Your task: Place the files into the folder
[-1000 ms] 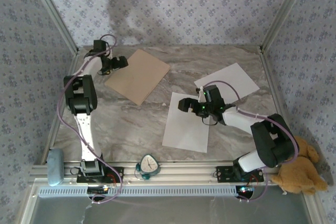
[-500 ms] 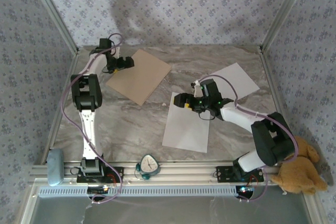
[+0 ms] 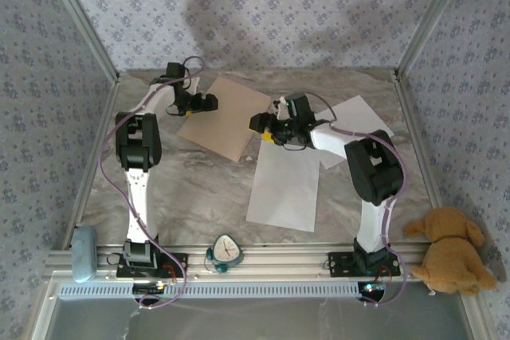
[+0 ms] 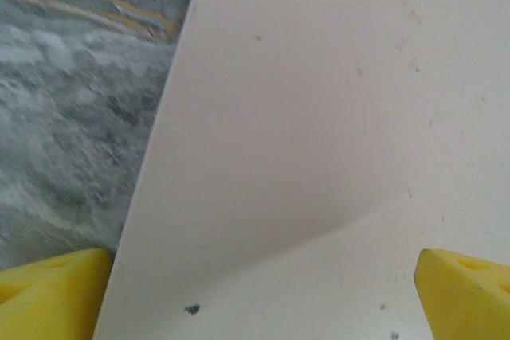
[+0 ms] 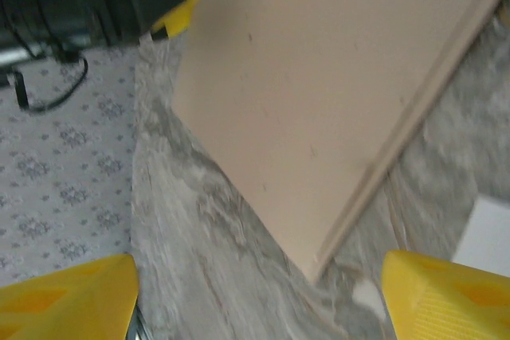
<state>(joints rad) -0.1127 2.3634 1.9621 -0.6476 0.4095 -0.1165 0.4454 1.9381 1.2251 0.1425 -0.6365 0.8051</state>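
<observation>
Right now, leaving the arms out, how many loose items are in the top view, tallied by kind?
White paper sheets: 2
Tan folder: 1
Teddy bear: 1
Teal-rimmed object at the near rail: 1
Pale blue object at the near left corner: 1
Total: 6

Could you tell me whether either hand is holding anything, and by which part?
Nothing is held: the left hand and right hand both stand open at the folder's edges.

We see left arm [image 3: 135,201] & right arm [image 3: 370,220]: white links, black joints, lilac cables [image 3: 100,161], yellow fingertips [image 5: 64,296]; both left of teddy bear [image 3: 450,251].
</observation>
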